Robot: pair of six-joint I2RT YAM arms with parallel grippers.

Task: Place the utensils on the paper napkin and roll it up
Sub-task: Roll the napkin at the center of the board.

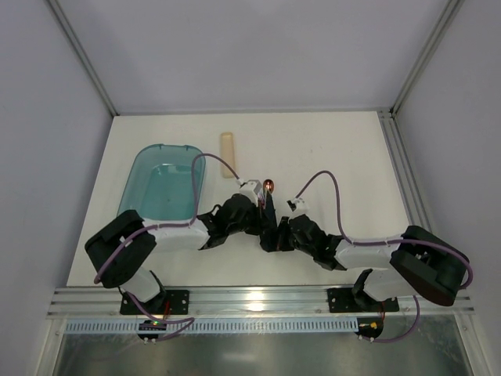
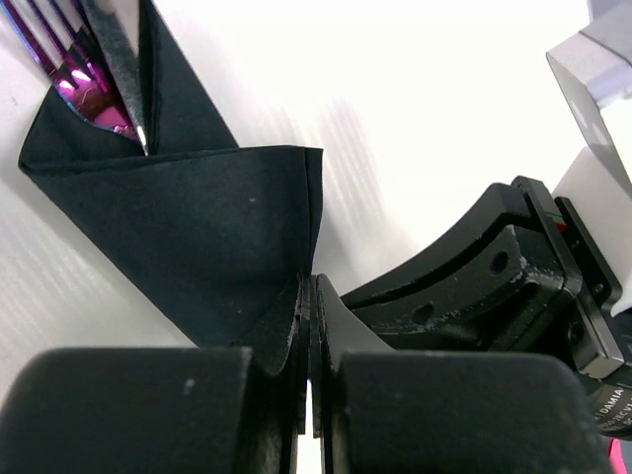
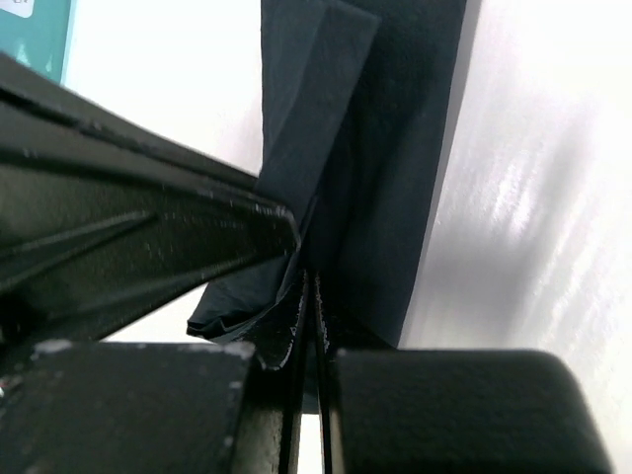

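Observation:
The dark navy paper napkin (image 2: 188, 227) lies folded over the utensils mid-table. In the left wrist view, fork tines (image 2: 59, 49) and a shiny blade (image 2: 123, 49) stick out of its top. In the top view a copper spoon bowl (image 1: 269, 186) pokes out beyond the grippers, which hide most of the napkin. My left gripper (image 2: 311, 296) is shut, pinching the napkin's lower edge. My right gripper (image 3: 308, 291) is shut on the napkin's folded layers (image 3: 365, 168) from the other side. The two grippers (image 1: 264, 219) (image 1: 283, 233) nearly touch.
A translucent teal tub (image 1: 164, 184) stands at the left of the white table (image 1: 344, 149). A pale beige stick (image 1: 228, 154) lies behind the grippers. An aluminium rail (image 1: 250, 300) runs along the near edge and frame posts stand at the sides.

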